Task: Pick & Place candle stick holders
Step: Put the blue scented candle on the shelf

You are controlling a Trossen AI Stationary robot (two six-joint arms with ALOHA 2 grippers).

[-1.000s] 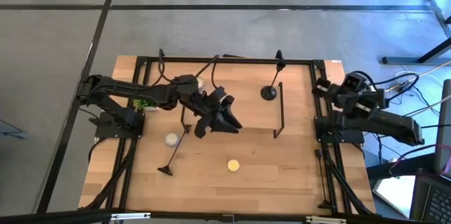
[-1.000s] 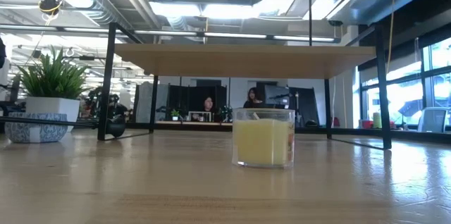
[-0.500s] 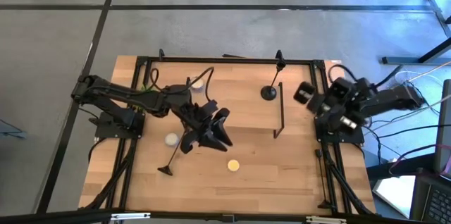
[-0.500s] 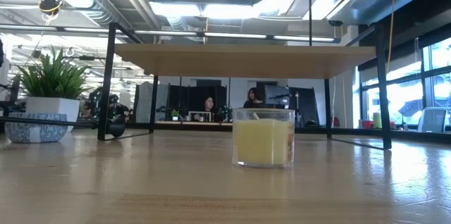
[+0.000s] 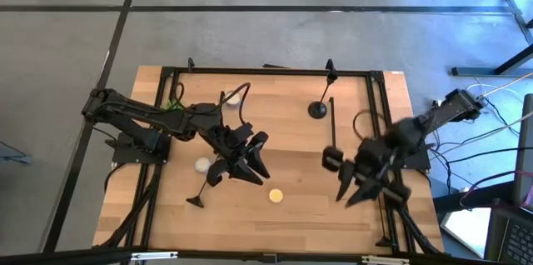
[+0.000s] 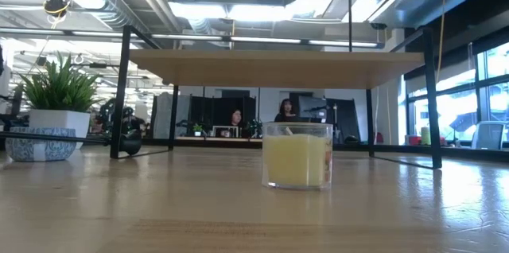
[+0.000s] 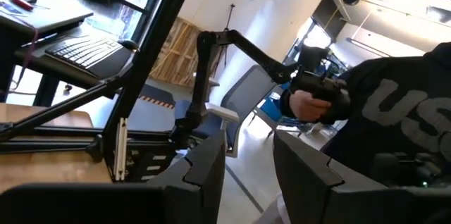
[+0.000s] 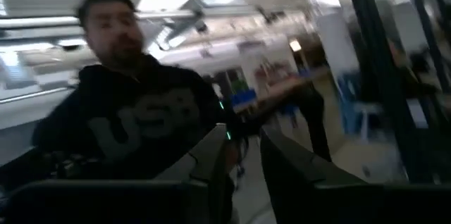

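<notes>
Black candle stick holder on wooden table

**Materials and surface finishes on and around the table**

The table is seen to be of pale wood with a visible grain and a smooth, lightly sheened top. A frame of thin matt black metal bars is set on it. The candle stick holders, two lying and one upright, are made of slim black metal with a dull finish. The yellow candle is held in clear, glossy glass. The shelf board is shown as smooth light wood. The left hand and right hand are finished in dark matt plastic. A person's dark cloth top bears pale printed letters. The floor appears as grey, smooth concrete.
</notes>
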